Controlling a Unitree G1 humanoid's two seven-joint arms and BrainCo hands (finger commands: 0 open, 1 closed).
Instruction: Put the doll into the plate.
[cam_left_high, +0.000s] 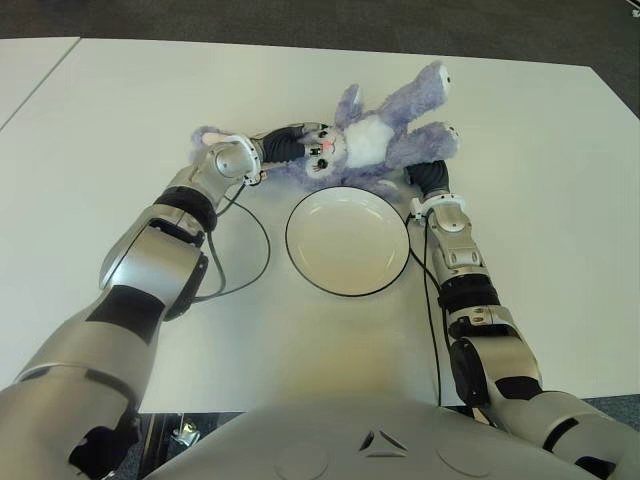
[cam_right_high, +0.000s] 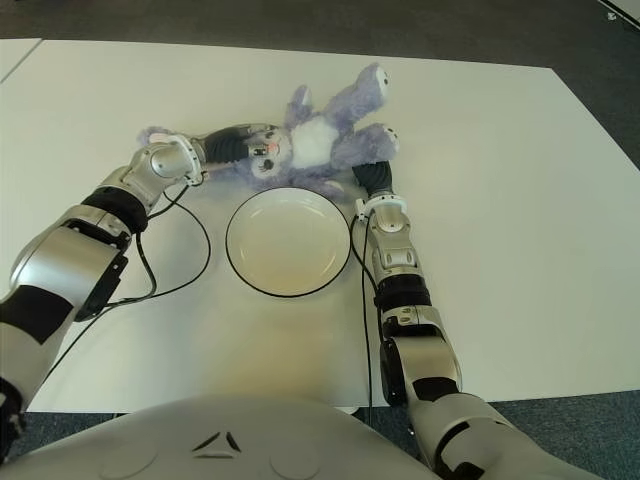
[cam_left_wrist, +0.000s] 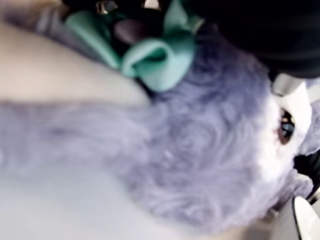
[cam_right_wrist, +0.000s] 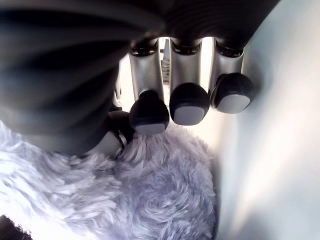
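Observation:
A purple plush bunny doll (cam_left_high: 375, 140) with a white belly lies on its back on the white table (cam_left_high: 540, 200), just behind the white plate (cam_left_high: 347, 245), which has a dark rim and holds nothing. My left hand (cam_left_high: 295, 143) reaches in from the left and is open at the doll's head by its long ear. Up close, the head (cam_left_wrist: 200, 165) and a teal bow (cam_left_wrist: 155, 55) fill the left wrist view. My right hand (cam_left_high: 430, 178) is at the plate's far right edge, its fingertips (cam_right_wrist: 189, 105) curled onto a furry limb (cam_right_wrist: 150, 200).
A black cable (cam_left_high: 262, 250) loops on the table left of the plate, and another (cam_left_high: 432, 300) runs along my right forearm. A second table (cam_left_high: 30, 60) adjoins at the far left. Dark floor lies beyond the far edge.

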